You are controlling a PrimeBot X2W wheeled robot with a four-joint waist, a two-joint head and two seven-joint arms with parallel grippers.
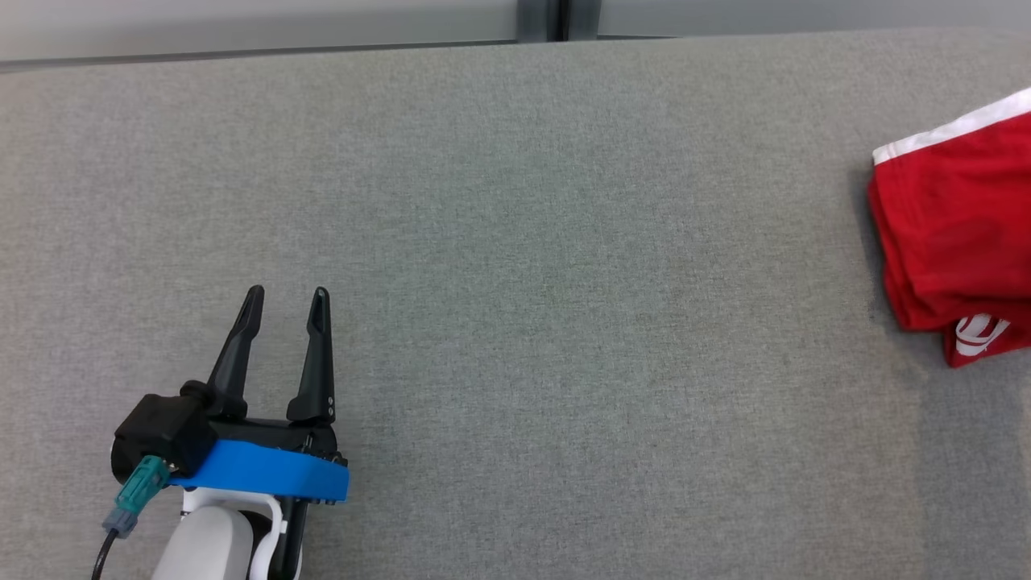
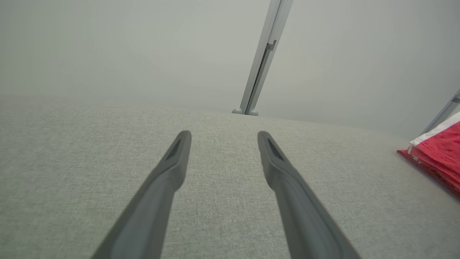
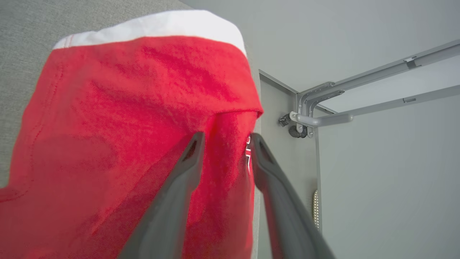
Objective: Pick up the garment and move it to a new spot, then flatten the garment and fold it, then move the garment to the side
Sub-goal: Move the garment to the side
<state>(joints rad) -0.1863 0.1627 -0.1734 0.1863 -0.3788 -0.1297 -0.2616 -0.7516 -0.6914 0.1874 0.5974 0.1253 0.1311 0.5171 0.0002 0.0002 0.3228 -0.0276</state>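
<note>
Left gripper: my left gripper [image 1: 288, 292] sits at the lower left of the head view, above the grey woven fabric tabletop [image 1: 515, 242]. Its two long dark fingers are spread wide, with nothing between them but bare cloth surface.
Right gripper: through the right wrist camera I see my right gripper [image 3: 226, 136] with its fingers parted partway, astride a raised fold of red cloth. I can't see them pinching it.
Garment: the red cotton garment with a white waistband [image 1: 958, 234] lies folded at the far right edge of the head view, partly cut off by the frame and well apart from the left gripper.
Garment detail: the white waistband [image 1: 950, 129] runs along its far side, and a white printed logo [image 1: 979, 333] shows at its near corner.
Garment edge: in the right wrist view the cloth reaches the table's edge, beside a grey metal bracket [image 3: 323, 118].
Backdrop: a pale grey upright post [image 2: 260, 61] stands beyond the table's far edge, in front of a plain wall.
</note>
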